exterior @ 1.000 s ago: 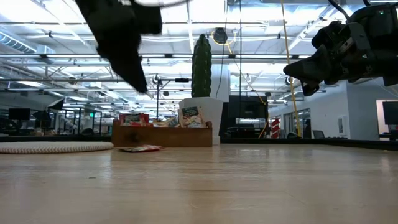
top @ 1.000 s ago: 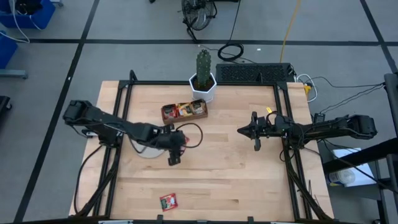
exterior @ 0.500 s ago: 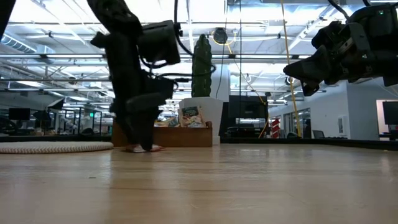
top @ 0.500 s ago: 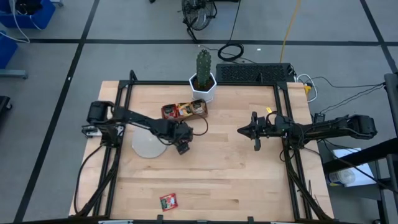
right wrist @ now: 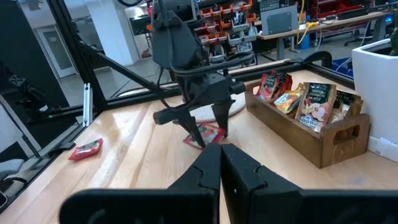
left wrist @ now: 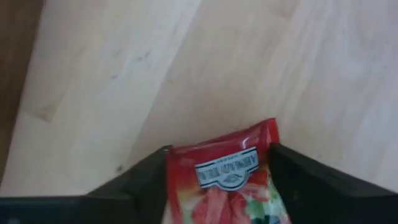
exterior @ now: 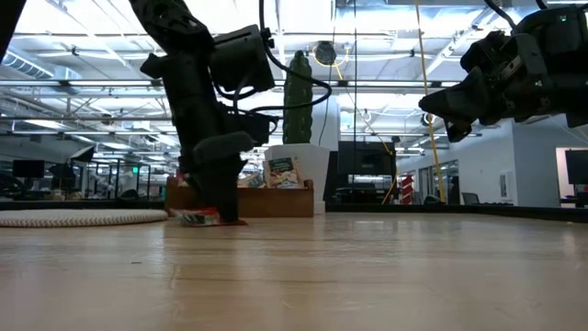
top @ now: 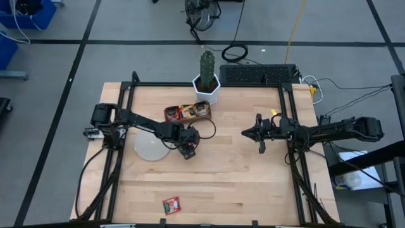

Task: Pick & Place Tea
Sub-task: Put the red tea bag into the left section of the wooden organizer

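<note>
In the high view, a spare red sachet (top: 171, 204) lies alone at the lower centre of the surface (top: 240, 183). Mid-frame, the left pincer (top: 188, 151) is down on another red tea sachet (left wrist: 225, 183), fingers open on either side of it, not visibly clamped. This looks like the grasp step; next it should close, lift and carry. Behind, the wooden tray (top: 187, 113) already holds sachets in its compartments. At right, the right pincer (top: 260, 136) waits aloft, closed, empty.

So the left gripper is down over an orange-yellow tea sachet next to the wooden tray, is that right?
Not quite: the tea sachet between the left gripper jaws is red with green, not orange-yellow, as the left wrist view shows. The rest holds: it lies on the table beside the wooden tray.
</note>
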Robot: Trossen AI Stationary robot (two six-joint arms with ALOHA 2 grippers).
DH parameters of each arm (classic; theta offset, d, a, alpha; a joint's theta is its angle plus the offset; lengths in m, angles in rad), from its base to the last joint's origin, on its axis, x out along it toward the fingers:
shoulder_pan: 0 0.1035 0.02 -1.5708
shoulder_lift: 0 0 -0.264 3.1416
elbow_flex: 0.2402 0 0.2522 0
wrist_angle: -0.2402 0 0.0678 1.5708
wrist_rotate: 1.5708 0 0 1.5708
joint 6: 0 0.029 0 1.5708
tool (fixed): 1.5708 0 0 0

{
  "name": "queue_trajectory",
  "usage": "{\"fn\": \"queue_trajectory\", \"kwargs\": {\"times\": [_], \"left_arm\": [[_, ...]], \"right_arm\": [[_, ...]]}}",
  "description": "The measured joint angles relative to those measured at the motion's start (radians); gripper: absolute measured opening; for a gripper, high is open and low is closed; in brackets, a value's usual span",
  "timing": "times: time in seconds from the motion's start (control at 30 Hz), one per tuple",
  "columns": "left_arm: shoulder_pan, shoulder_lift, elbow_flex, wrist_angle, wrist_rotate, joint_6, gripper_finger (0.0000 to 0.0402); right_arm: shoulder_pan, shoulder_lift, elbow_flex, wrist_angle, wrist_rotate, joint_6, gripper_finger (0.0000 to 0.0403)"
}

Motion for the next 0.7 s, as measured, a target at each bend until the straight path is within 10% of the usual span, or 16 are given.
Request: {"fn": "queue_trajectory", "kwargs": {"times": [0.3,0.5,0.7], "left_arm": [[-0.005,-0.023,-0.002,0.013,0.027,0.099,0.0043],[-0.020,-0.093,0.010,-0.072,0.014,0.104,0.0032],[-0.105,-0.292,0.065,-0.240,-0.530,0.074,0.0032]], "right_arm": [[0.000,0.000,0.000,0.000,0.000,0.000,0.0000],[0.000,0.000,0.000,0.000,0.000,0.000,0.0000],[0.000,0.000,0.000,-0.002,0.000,0.000,0.0000]]}}
